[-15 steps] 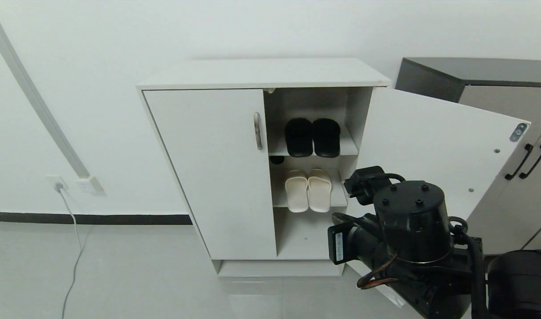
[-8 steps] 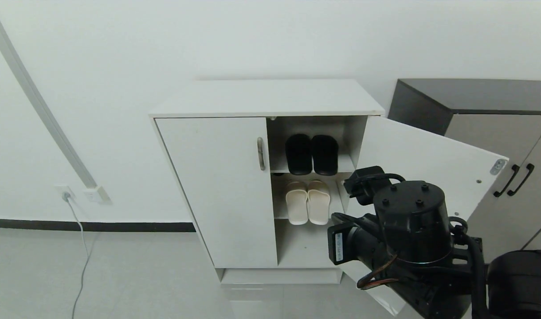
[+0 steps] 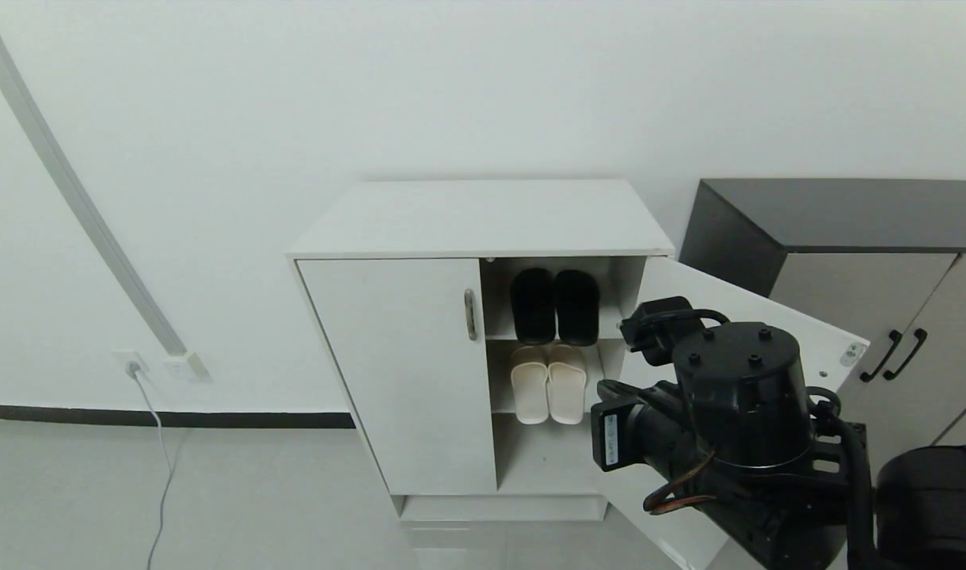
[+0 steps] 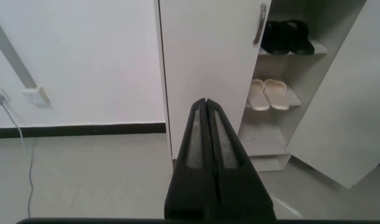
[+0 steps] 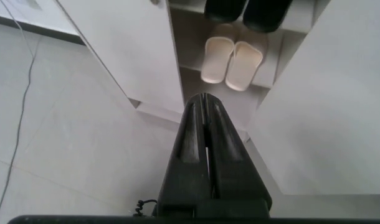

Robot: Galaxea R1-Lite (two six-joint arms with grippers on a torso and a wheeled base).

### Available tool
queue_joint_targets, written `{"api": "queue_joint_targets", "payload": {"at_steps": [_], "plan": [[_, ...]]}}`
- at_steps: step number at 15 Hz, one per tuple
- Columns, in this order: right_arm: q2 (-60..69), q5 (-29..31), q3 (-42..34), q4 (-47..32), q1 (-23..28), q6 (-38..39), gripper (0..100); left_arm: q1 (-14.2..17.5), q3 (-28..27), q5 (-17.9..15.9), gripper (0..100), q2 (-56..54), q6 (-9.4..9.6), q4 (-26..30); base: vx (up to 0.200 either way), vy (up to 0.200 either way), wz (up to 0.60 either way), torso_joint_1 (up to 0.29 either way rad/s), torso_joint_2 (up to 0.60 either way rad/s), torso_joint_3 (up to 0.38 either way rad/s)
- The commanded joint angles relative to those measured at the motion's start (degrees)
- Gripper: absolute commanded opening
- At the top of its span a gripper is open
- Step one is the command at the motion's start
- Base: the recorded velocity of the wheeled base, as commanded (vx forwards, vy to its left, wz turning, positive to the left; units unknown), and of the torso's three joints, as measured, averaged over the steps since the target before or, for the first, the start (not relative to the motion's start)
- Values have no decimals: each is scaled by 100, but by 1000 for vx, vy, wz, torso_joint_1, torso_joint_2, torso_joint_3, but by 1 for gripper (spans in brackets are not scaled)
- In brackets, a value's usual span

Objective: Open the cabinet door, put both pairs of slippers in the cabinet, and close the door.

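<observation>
Gaping cabinet door [image 4: 339, 112], black slippers [image 3: 554, 305] above cream slippers [image 3: 548, 382]

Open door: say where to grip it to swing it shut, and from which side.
Take the door by its free edge, farthest from its hinged side, coming from the robot's right. It stands wide open, inner face showing; any handle would be on the hidden outer face. The right gripper, now shut, must open first.

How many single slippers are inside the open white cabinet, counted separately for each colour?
Black slide slippers: 2
Cream-white slide slippers: 2
Total: 4
</observation>
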State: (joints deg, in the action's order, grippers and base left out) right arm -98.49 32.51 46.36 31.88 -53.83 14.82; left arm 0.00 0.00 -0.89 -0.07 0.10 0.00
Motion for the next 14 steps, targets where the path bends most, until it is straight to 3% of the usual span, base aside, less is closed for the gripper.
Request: {"api": "queue_joint_targets", "payload": {"at_steps": [1,14], "plan": [[14,-8,-22,3,48,-6,0,0,0,1,0,7,-1,0,0,0,0,227,-530,-315],[-56,-8,-13,3,92,-6,0,0,0,1,0,7,-1,0,0,0,0,231,-525,-292]]}}
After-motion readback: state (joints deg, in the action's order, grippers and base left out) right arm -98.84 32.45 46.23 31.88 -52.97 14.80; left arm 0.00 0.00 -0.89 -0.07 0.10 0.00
